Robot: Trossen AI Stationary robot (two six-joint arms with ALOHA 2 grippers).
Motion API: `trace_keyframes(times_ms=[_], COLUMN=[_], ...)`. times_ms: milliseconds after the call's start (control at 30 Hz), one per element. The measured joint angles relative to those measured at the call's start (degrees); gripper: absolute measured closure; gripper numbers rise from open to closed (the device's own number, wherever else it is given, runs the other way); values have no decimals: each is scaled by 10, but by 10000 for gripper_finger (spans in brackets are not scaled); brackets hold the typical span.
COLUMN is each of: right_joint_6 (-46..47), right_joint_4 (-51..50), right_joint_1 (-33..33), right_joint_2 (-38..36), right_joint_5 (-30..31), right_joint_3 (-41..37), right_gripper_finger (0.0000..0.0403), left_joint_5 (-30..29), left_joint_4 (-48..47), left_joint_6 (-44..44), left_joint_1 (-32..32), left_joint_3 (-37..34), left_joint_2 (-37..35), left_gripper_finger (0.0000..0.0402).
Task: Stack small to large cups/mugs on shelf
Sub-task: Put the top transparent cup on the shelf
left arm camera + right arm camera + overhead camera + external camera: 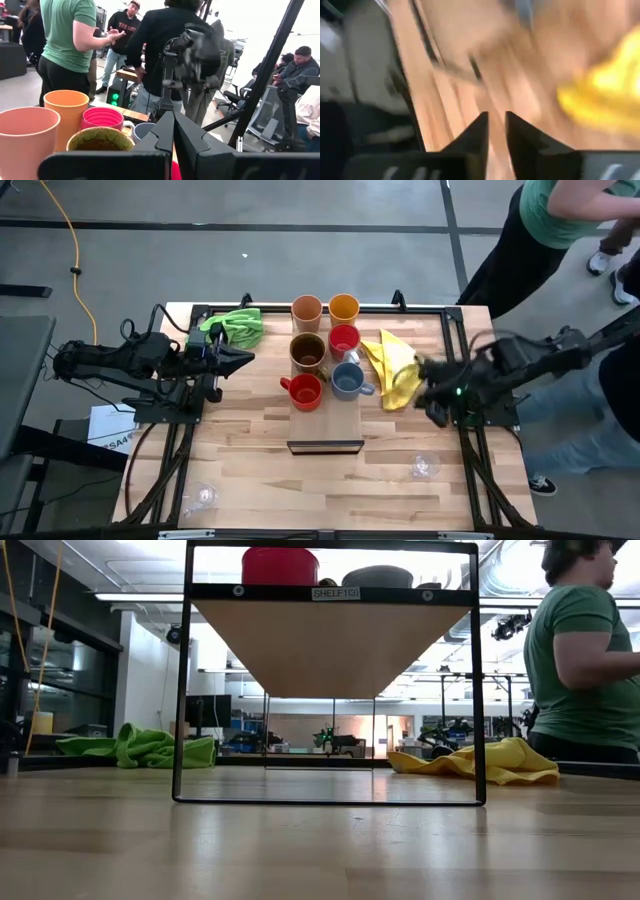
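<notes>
Six mugs and tumblers are sitting in pairs on the shelf [325,425], probably sorted by size: peach tumbler [306,309] and orange tumbler [343,307] at the back, brown mug [307,351] and a red mug [343,340] in the middle, another red mug [303,391] and the grey-blue mug [348,381] towards the front. Two clear glasses [425,466] are lying well apart on the surface [240,450], so stacking looks unfinished. Left tool [240,360], fingers pressed shut and empty, is waiting beside the green cloth [235,326]. Right tool [496,125], slightly parted and holding nothing, is hovering over bare surface by the yellow cloth [392,367].
</notes>
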Motion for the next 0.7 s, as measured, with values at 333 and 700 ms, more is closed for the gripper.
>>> trace_keyframes(times_ms=[333, 700], right_joint_6=[368, 630], right_joint_4=[19, 163], right_joint_1=[227, 288], right_joint_2=[20, 57], right_joint_5=[-50, -54], right_joint_3=[-153, -260], right_gripper_finger=[210, 222], left_joint_5=[0, -18], left_joint_4=[0, 0], left_joint_6=[0, 0], left_joint_1=[0, 0], left_joint_3=[0, 0], left_joint_2=[0, 0], left_gripper_finger=[401, 401])
